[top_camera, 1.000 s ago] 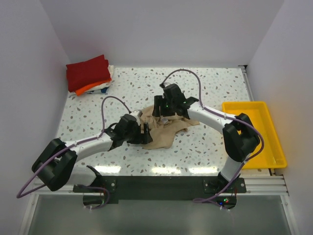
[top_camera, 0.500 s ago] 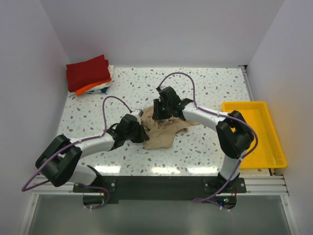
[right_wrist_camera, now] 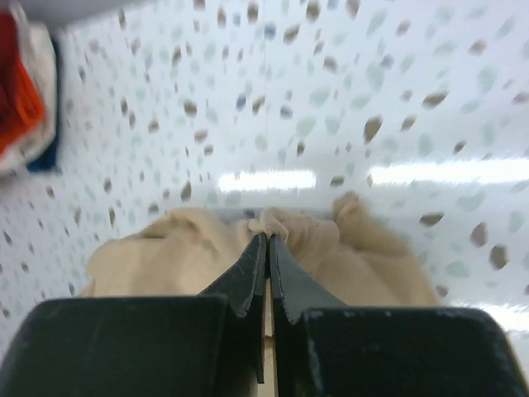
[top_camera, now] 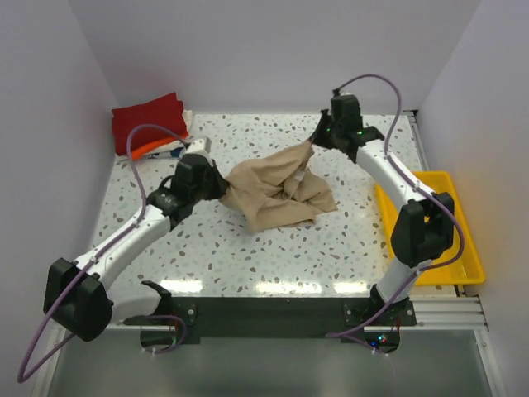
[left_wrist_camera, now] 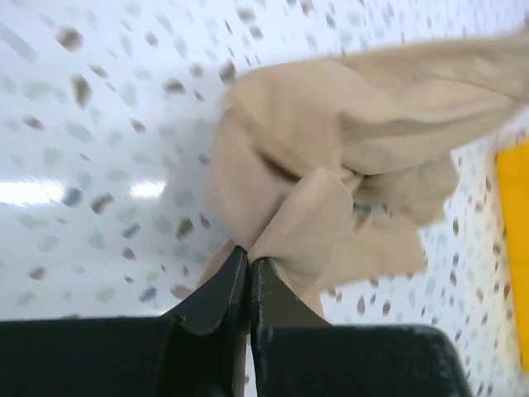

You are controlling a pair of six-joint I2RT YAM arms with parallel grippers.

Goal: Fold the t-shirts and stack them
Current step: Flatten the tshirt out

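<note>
Tan t-shirt (top_camera: pixel 277 192): unfolded and bunched at the middle of the table (top_camera: pixel 207 248). Its lower portion lies on the surface, creased into loose overlapping folds.
Left gripper (top_camera: pixel 223 185): clenched on the tan t-shirt at its left edge. In the left wrist view the jaws are pressed together with a pinched fold of cloth rising from between the tips.
Right gripper (top_camera: pixel 315 142): clamped on the tan t-shirt at its far right corner. In the right wrist view the jaws meet with a small gather of cloth caught at the tips.
Cloth condition: the held corner at the far right is drawn out into a narrow point toward the right gripper. The rest spreads wider toward the left gripper and the near side.
Folded stack: sits in the far left corner of the table, well apart from the tan t-shirt. The dark red t-shirt (top_camera: pixel 149 121) lies on top, the orange t-shirt (top_camera: pixel 154 147) shows beneath its near edge, and the white t-shirt (top_camera: pixel 187 122) shows along its right side.
Yellow tray (top_camera: pixel 453 225): at the right edge of the table, not touching the tan t-shirt.
</note>
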